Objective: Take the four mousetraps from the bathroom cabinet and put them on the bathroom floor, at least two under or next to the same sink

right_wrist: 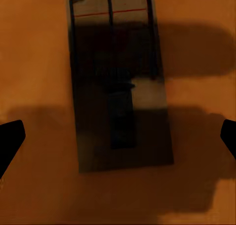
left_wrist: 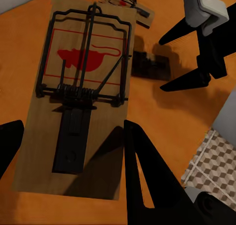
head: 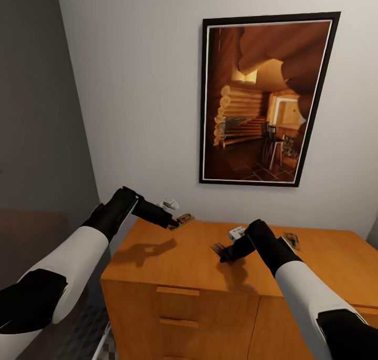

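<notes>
Rear wall point(head: 142, 86): plain white, evenly lit. A black-framed picture point(head: 265, 100) of a log-cabin interior hangs on it, tilted in the head view. Side wall point(head: 37, 113): grey, meeting the white wall at a corner. Floor point(head: 86, 336): cube-pattern tiles in brown, beige and white, low at the left.

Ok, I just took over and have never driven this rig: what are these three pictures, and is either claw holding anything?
The big picture looks down from the robot's head. Its two arms reach over the orange cabinet. The other two pictures come from cameras by each gripper. The left gripper holds one mousetrap; the right gripper hangs open over another mousetrap. A third trap lies further right. Nothing else is held yet.
</notes>
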